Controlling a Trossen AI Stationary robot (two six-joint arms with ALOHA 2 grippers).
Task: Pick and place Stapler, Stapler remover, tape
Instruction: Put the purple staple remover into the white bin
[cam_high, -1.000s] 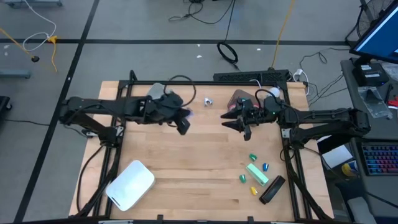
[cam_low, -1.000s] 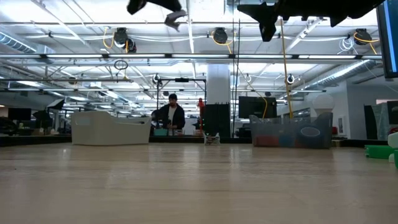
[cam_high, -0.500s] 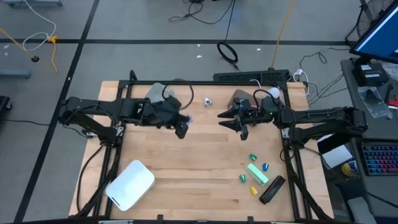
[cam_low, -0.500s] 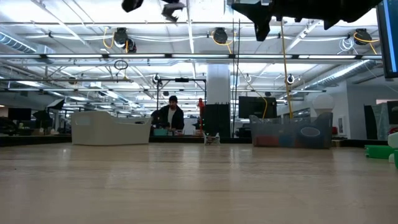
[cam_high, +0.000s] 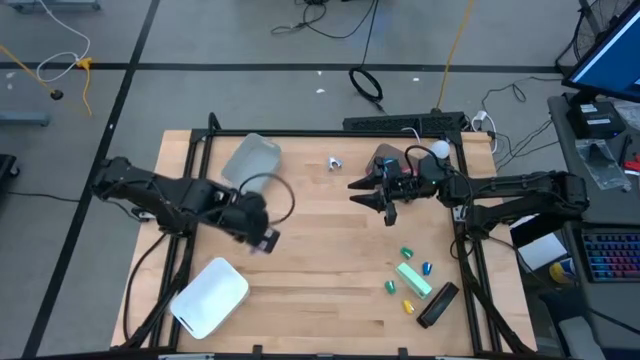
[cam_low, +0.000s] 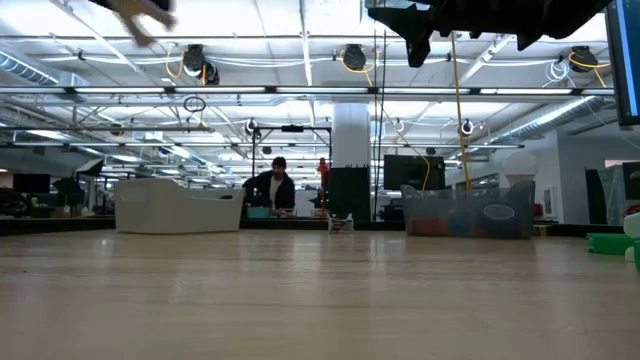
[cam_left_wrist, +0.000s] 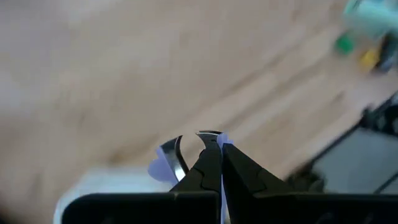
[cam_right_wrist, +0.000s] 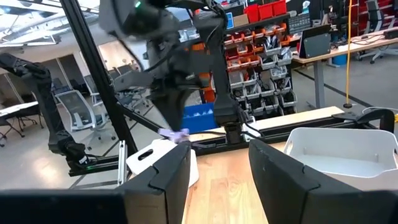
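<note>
My left gripper (cam_high: 264, 239) is clamped shut on the staple remover (cam_left_wrist: 166, 163), just beside the white bin (cam_high: 210, 296). My right gripper (cam_high: 386, 203) hangs over the table (cam_high: 320, 250), fingers apart and holding nothing. The black stapler (cam_high: 437, 304) and the small tape rolls (cam_high: 405, 252) lie well apart from my left gripper, nearer my right.

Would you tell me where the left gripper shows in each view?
High view: left gripper, left of centre, near the white bin.
Low view: blurred at the top left edge.
Left wrist view: bottom centre, shut on a purple staple remover.
Right wrist view: centre-left, far off.
Shared landmark: white bin.
</note>
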